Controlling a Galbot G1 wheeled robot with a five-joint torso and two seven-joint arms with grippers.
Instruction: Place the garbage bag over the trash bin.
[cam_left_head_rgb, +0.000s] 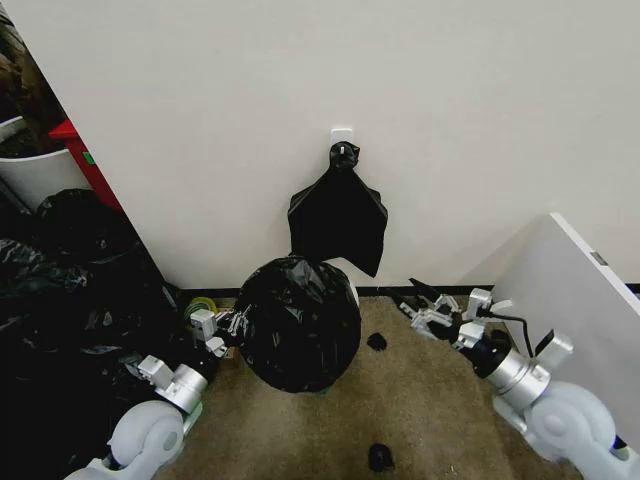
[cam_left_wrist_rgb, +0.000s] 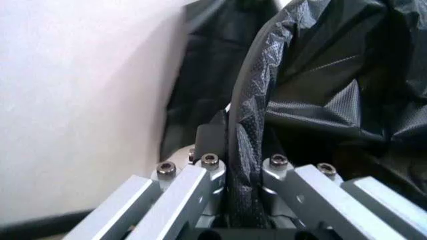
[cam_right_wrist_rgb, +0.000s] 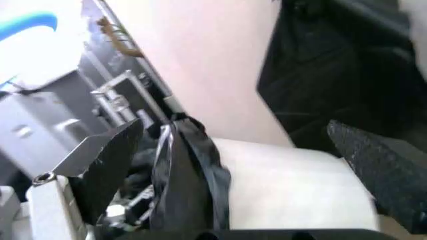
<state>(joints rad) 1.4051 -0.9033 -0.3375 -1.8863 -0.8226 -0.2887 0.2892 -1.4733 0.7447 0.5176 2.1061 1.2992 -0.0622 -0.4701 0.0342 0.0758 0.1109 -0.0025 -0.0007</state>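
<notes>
On the floor by the wall: one upright trash bin (cam_right_wrist_rgb: 287, 185), one garbage bag (cam_left_head_rgb: 297, 320) draped over it; left claw (cam_left_head_rgb: 222, 331) clamped on bag edge; right claw (cam_left_head_rgb: 432, 312) apart.

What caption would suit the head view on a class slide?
Left gripper holds the garbage bag draped over the trash bin; right gripper waits open beside it.

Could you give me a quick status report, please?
Left gripper shut on garbage bag. Right gripper open, beside it. Bag covers trash bin. Nothing obstructing.
</notes>
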